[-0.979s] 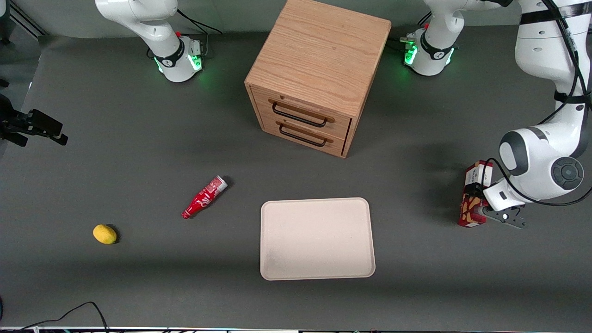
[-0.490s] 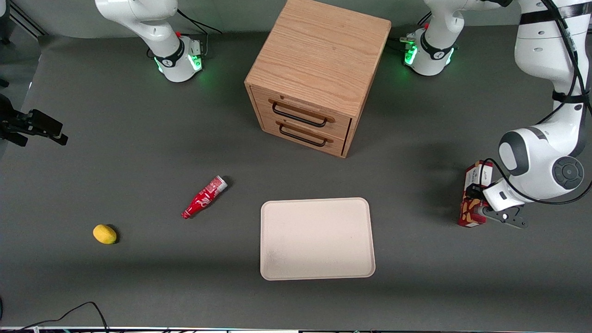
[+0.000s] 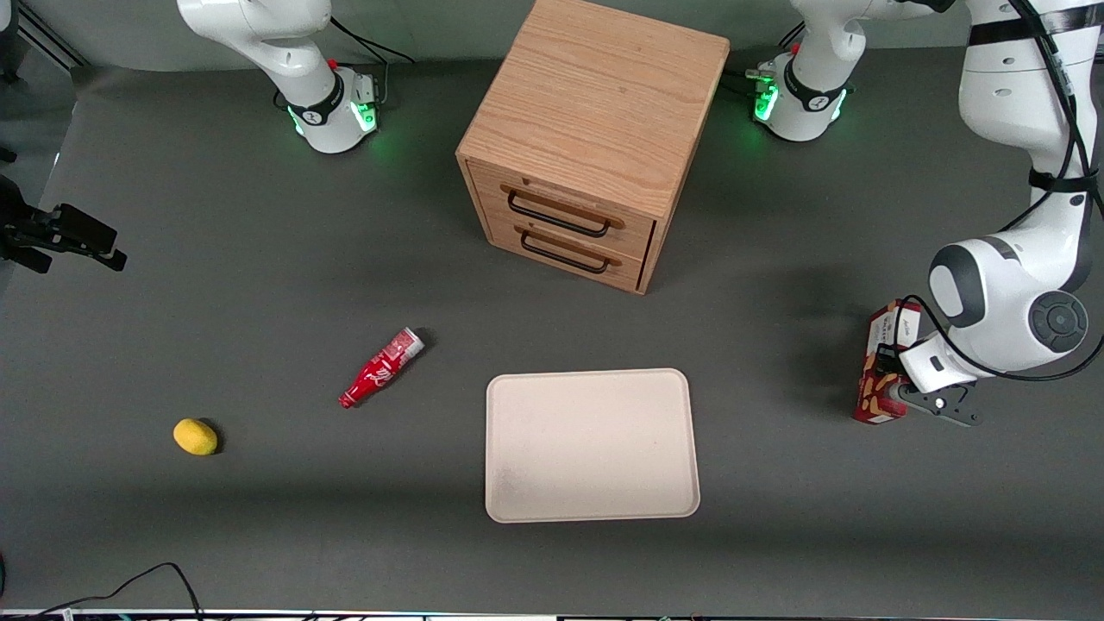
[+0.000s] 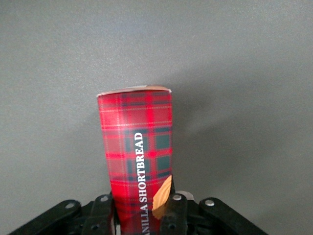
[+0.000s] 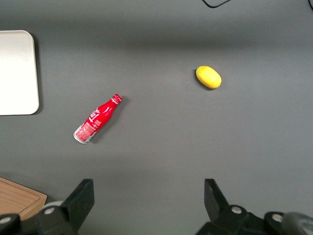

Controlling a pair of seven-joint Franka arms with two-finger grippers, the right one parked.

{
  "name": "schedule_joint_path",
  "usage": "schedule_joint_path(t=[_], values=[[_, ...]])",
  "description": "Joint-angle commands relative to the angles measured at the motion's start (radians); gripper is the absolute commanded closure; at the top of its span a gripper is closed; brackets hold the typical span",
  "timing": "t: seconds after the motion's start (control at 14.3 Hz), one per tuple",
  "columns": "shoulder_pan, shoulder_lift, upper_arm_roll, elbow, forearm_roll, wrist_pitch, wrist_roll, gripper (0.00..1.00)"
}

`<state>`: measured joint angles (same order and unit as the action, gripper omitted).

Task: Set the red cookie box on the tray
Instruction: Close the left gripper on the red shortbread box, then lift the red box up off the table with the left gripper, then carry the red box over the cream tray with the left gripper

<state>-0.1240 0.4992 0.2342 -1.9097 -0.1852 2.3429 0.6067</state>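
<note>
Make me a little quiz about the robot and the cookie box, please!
1. True or false: the red cookie box already lies on the tray.
2. What is the working arm's hand closed around? A) the lemon B) the red cookie box C) the red bottle
3. Fill in: the lemon and the red bottle lie toward the ____ arm's end of the table.

Key: 1 false, the box is on the table toward the working arm's end, apart from the tray. 2 B, its fingers sit on both sides of the box. 3 parked.
</note>
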Motion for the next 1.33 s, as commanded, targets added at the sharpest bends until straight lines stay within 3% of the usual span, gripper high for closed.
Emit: schedule_joint_path(t=[0.0,0.14,0.42,0.56,0.91,1.26], values=[[-0.014,-0.050,0.010,-0.017,-0.019,-0.032,0.028,1.00],[-0.026,-0.092,0.013,0.006,-0.005,-0.109,0.022,1.00],[-0.029,-0.171,0.017,0.159,0.052,-0.425,-0.007,1.00],[-0.031,-0.191,0.016,0.285,0.096,-0.599,-0.042,1.00],[-0.051,-0.183,0.007,0.665,0.113,-1.023,-0.105,0.99],[-0.066,-0.162,-0.018,0.721,0.116,-1.050,-0.143,0.99]])
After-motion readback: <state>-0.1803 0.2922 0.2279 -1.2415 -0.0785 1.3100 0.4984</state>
